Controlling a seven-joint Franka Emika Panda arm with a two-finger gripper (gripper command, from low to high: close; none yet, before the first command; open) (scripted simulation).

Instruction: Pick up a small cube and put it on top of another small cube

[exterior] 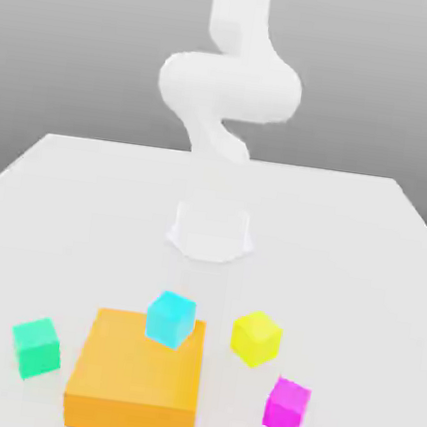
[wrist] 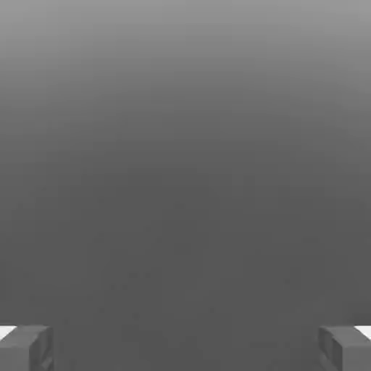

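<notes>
**Cubes scattered, claw wide and empty**

The pink cube (exterior: 287, 406) sat on the table (exterior: 86, 201) at the exterior view's right, near the yellow cube (exterior: 256, 338). A cyan cube (exterior: 169, 319) seemed to rest on the orange block (exterior: 136, 373); a green cube (exterior: 36, 347) lay beside it. The gripper (wrist: 185, 348) stood wide apart, holding nothing.

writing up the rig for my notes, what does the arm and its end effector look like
The arm is plain glossy white, with smooth rounded tube-like links and a round white base. No cables or markings show. In the hand view the end effector has two blocky dark grey fingers with white patches at their outer edges.
</notes>
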